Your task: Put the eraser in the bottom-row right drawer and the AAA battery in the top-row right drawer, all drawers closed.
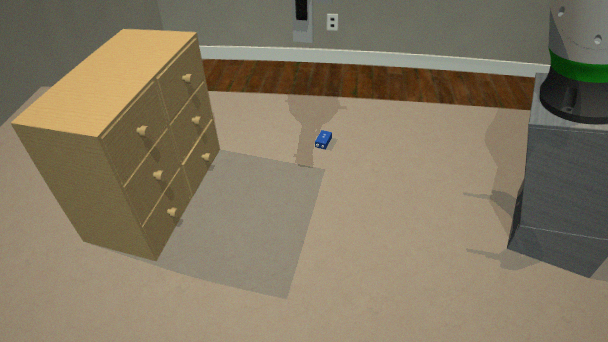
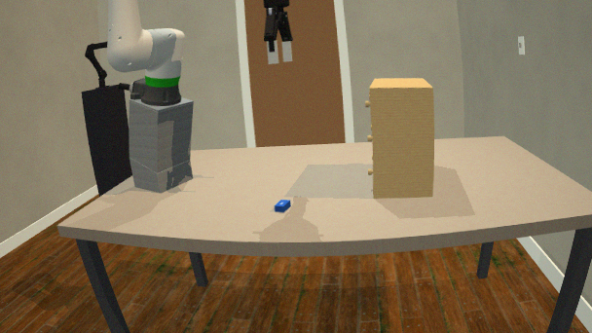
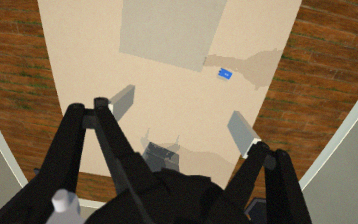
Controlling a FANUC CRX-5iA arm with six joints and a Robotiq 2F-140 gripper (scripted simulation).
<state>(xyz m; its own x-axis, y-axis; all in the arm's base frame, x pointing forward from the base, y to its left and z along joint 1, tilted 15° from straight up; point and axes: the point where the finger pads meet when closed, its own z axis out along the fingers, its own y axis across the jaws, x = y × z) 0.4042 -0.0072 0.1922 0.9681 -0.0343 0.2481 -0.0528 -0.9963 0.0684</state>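
The small wooden chest (image 1: 107, 74) (image 2: 403, 143) stands upright with all six drawers flush. Facing its front, the right column is the far one in the top view, with the top right knob (image 1: 186, 77) and bottom right knob (image 1: 206, 156). I see no eraser and no AAA battery in any view; whether they are inside the drawers or behind the chest cannot be told. My gripper (image 1: 314, 19) (image 2: 280, 60) (image 3: 183, 106) is open and empty, high above the table, in front of the chest and about as high as its top or higher.
A blue block with two round terminals, like a 9V battery (image 1: 323, 140) (image 2: 282, 205) (image 3: 225, 74), lies on the table (image 1: 400, 212) (image 2: 219, 221), in front of the chest and off to its right. The grey robot pedestal (image 1: 565, 177) (image 2: 161, 148) stands opposite the chest's front.
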